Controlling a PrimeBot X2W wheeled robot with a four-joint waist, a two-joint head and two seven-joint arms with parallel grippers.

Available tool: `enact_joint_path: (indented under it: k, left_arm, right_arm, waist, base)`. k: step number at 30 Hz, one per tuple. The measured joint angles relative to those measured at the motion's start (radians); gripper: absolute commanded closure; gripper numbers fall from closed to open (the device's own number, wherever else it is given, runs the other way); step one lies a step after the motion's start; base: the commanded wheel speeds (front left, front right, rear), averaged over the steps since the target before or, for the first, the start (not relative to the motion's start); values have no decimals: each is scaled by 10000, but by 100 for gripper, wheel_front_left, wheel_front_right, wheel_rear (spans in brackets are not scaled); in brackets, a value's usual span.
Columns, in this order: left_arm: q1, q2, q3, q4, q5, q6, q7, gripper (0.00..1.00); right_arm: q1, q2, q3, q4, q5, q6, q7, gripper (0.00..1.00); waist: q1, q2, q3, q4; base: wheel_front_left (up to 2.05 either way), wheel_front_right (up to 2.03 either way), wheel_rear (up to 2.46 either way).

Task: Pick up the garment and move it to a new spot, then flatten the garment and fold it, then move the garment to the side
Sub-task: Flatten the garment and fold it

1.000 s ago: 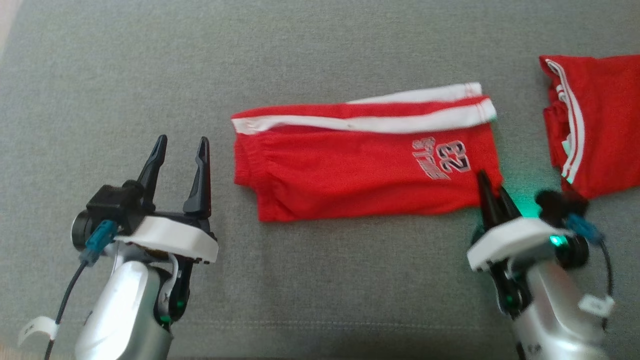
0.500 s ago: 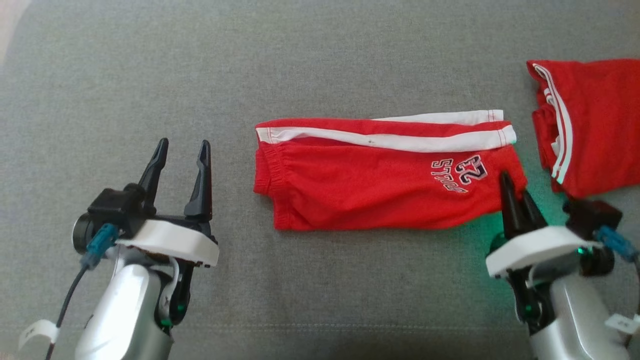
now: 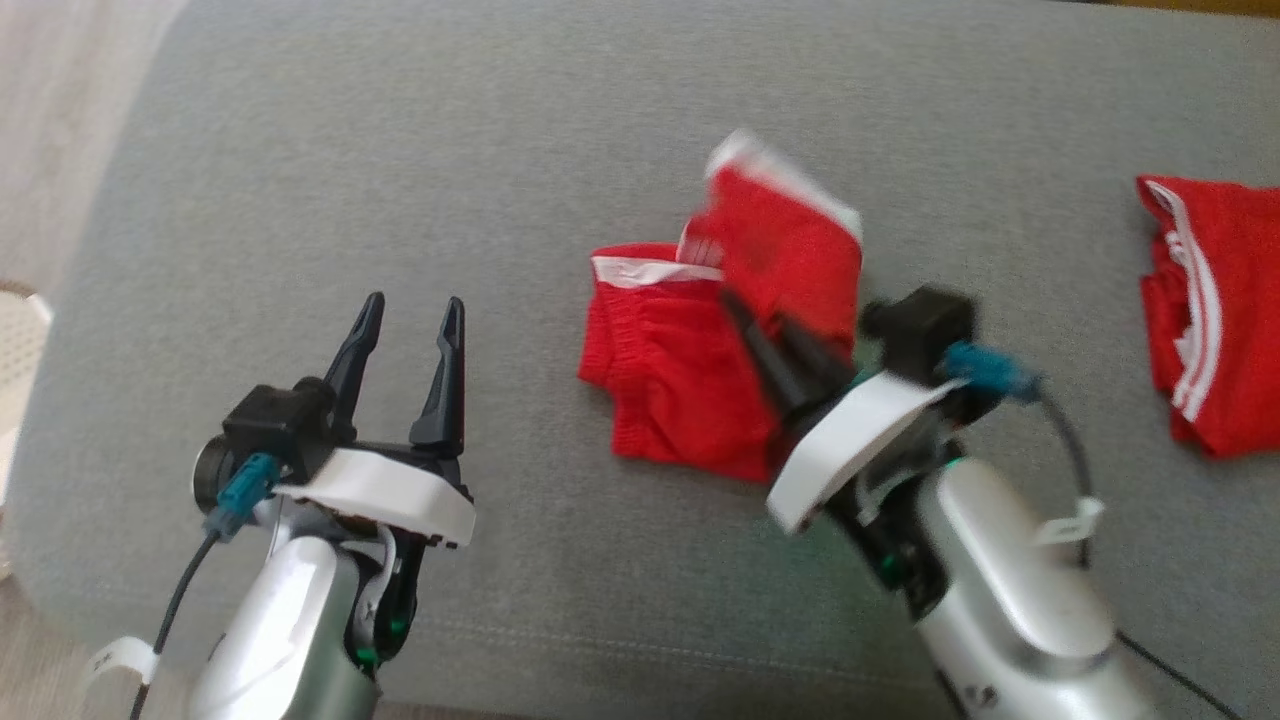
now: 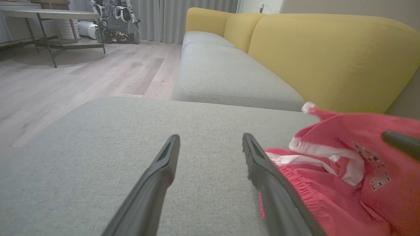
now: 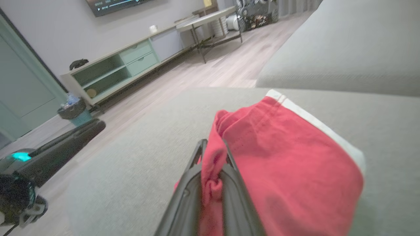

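The right gripper (image 3: 760,325) is closed tight on a bunched fold of the red shorts (image 3: 670,380). In the right wrist view the cloth is pinched between its two fingers and spills out on either side of them. The gripped end is raised off the grey cushion (image 3: 400,150) and doubled back over the rest, with its white stripe on top. This raised part is blurred in the head view. The elastic waist end lies flat near the middle of the cushion.

The left gripper (image 3: 413,310) has its fingers spread wide with nothing between them. It is over the cushion's front left part, beside the waist end of the shorts. Its nearer finger does not touch the cloth.

A second red garment (image 3: 1210,330) lies folded at the cushion's right edge, well apart from the shorts.
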Motion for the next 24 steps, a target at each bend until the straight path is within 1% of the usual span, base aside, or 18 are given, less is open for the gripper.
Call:
enact_joint_path:
  k: [4, 7, 13, 14, 15, 16, 20, 24]
  left_arm:
    - [0, -35, 0, 58, 0, -63, 0, 0]
    - [0, -65, -2, 96, 0, -71, -2, 0]
    - [-3, -86, 15, 128, 0, -75, -2, 0]
    - [-3, -86, 21, 148, 0, -75, -2, 0]
    - [-3, -86, 33, 167, 0, -75, -2, 0]
    - [-3, -86, 46, 180, 0, -75, -2, 0]
    - [-3, -79, 90, 203, 2, -75, -2, 0]
    - [-3, -65, 188, 203, 2, -75, -2, 0]
  right_arm:
    - [-12, -33, 1039, 886, 715, 0, -259, 100]
    - [-127, -61, 1636, 1471, 1160, 0, -587, 100]
    - [-783, -79, 2326, 2303, 1528, 0, -930, 100]
    - [-836, -81, 2383, 2422, 1528, 0, -949, 61]
    - [-862, -100, 2491, 2499, 1528, 0, -1037, 2]
    - [-863, -132, 2623, 2495, 1532, 0, -1162, 0]
    - [-951, -142, 3039, 2270, 1576, 0, -1672, 0]
    - [-1211, -142, 2938, 1699, 1459, 0, -2171, 0]
  waist:
    - [0, 0, 31, 321]
    - [0, 0, 100, 464]
    - [0, 0, 270, 517]
    - [0, 0, 288, 498]
    - [0, 0, 300, 470]
    - [0, 0, 309, 438]
    - [0, 0, 317, 267]
    - [0, 0, 251, 68]
  base:
    - [0, 0, 0]
    - [0, 0, 0]
    - [0, 0, 0]
    - [0, 0, 0]
    - [0, 0, 0]
    - [0, 0, 0]
    - [0, 0, 0]
    - [0, 0, 0]
